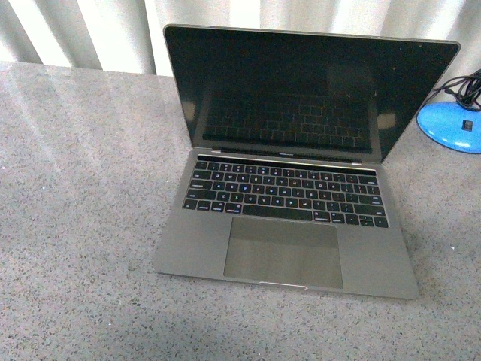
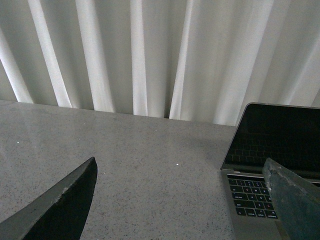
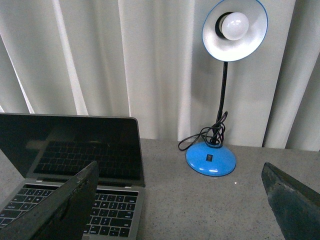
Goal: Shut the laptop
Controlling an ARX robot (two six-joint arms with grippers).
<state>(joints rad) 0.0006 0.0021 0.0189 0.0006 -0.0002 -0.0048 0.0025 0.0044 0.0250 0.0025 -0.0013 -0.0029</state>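
Grip: nothing is held on either side.
Left gripper: fingers are spread wide. It is held to the left of the laptop, over bare table. One finger is seen across the laptop's edge, but is not touching it.
Right gripper: fingers are likewise spread wide. It is held to the right of the laptop, between it and the lamp.
Laptop: it is laid open on the table, with the dark screen leaned forward and the keyboard and trackpad faced up.
Table: a grey speckled top is spread under and around the laptop.
Lamp: its blue base is set off the laptop's right rear corner, apart from it, with a black cord coiled on it.
Curtain: pale pleats are hung behind the laptop.
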